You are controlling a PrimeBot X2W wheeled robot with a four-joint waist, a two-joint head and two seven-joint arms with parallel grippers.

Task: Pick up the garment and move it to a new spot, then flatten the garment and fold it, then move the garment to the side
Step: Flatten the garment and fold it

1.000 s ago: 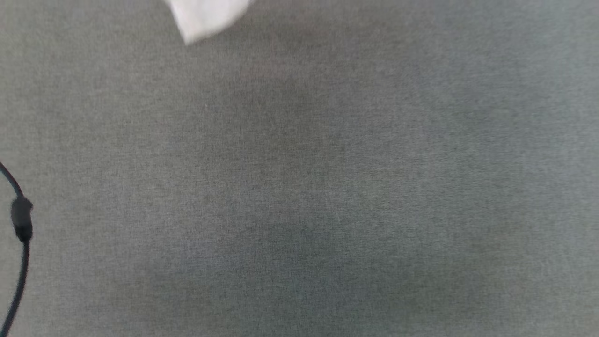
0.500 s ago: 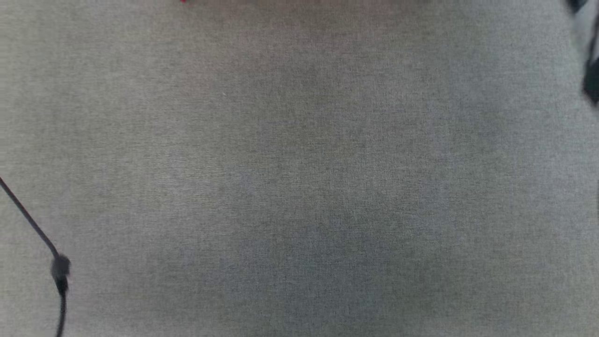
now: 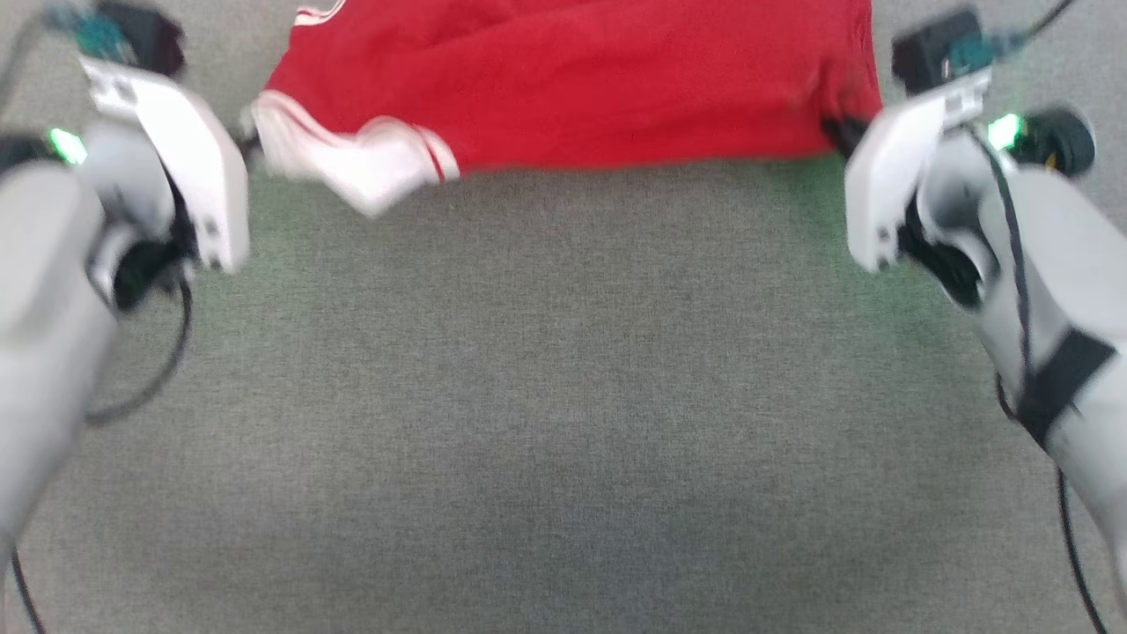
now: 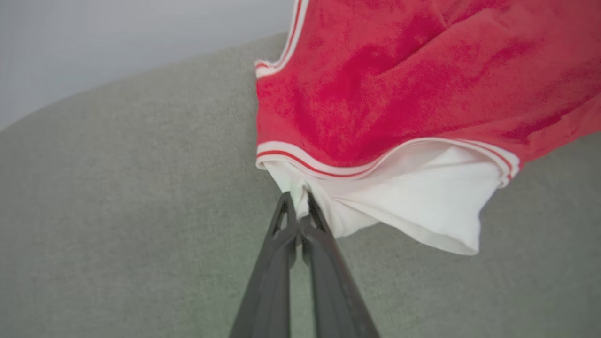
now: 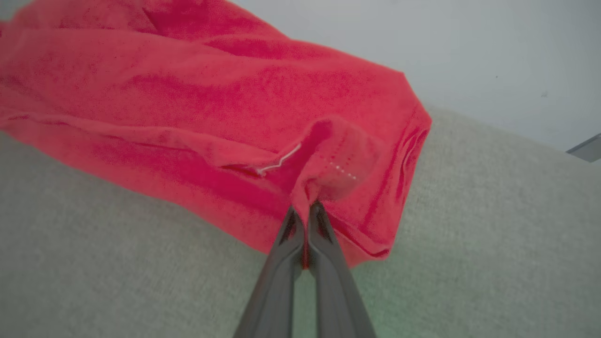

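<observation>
The garment [image 3: 616, 79] is a red shirt stretched between both arms at the top of the head view, its lower edge over the grey surface. A white sleeve end [image 3: 352, 167] with red-white stripe trim hangs at its left. My left gripper [image 4: 298, 211] is shut on the white sleeve fabric [image 4: 413, 206]; in the head view it [image 3: 248, 141] sits at the shirt's left corner. My right gripper [image 5: 307, 211] is shut on a bunched red hem corner [image 5: 328, 164], at the shirt's right end [image 3: 841, 132]. The number print is hidden.
A grey fabric-covered surface [image 3: 563, 396] spreads below and in front of the garment. Its far edge meets a pale wall [image 4: 117, 37] behind the shirt [image 5: 469, 47]. A dark cable [image 3: 167, 352] loops off my left forearm.
The head view has shifted: before it held bare grey surface, a cable and a passing white scrap. Now both arms and the red garment held between them are in it.
</observation>
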